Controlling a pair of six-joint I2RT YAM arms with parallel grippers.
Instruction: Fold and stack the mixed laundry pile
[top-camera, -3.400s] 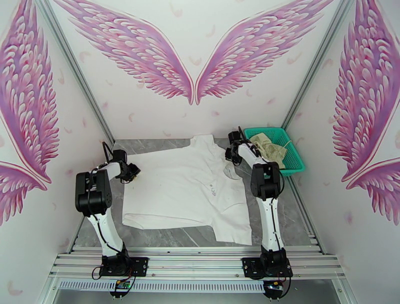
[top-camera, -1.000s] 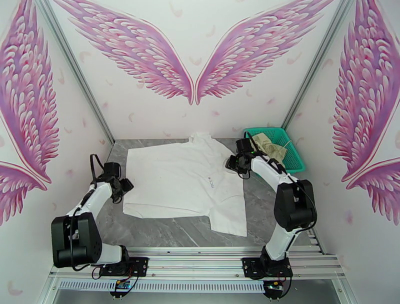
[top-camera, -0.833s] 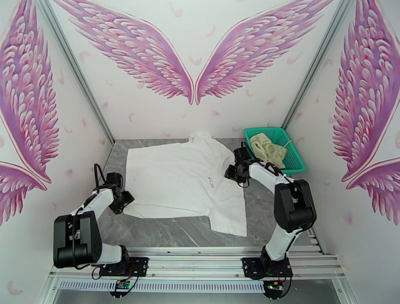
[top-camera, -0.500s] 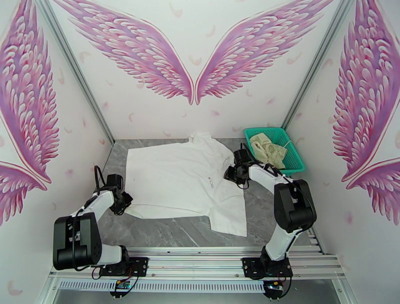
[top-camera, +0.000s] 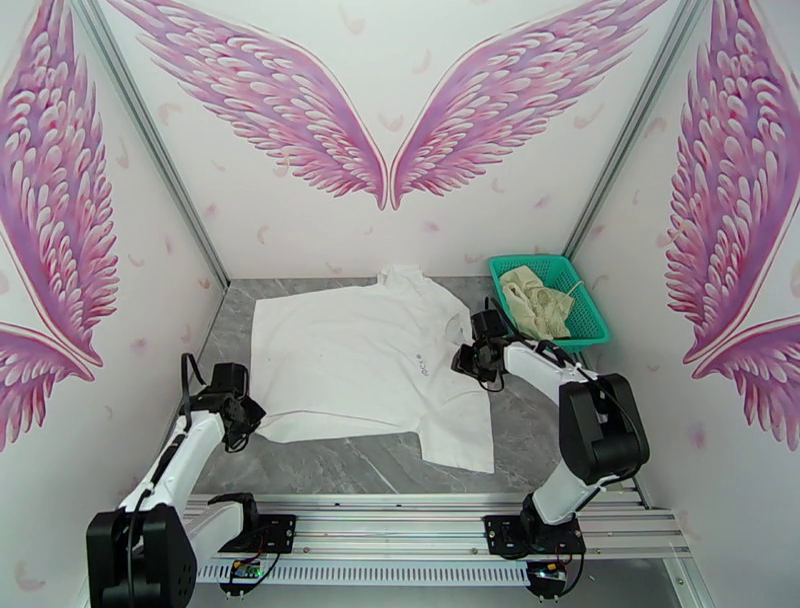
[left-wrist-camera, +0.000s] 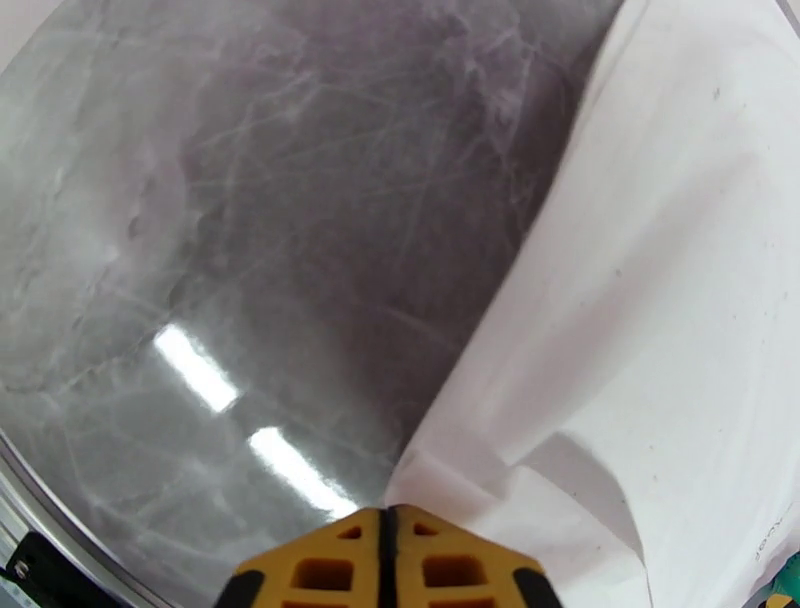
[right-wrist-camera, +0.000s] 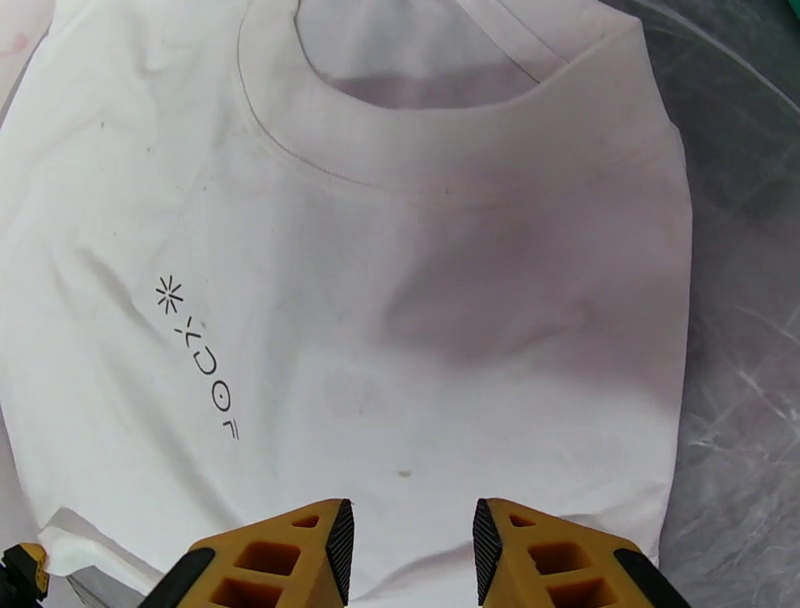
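Top external shows the white short-sleeved shirt spread flat across the middle of the grey marble table, with no fold made in it yet. My left gripper is clamped on the hem corner at the shirt's 8 o'clock, cloth bunched at its tips. My right gripper hangs parted over the chest near the neckline, at the 3 o'clock edge, holding nothing. The cream-beige garment lies crumpled in the teal mesh basket at 2 o'clock. I judge the task barely begun: both pieces need folding, then stacking. The tabletop is glossy, and the white walls carry pink painted wings.
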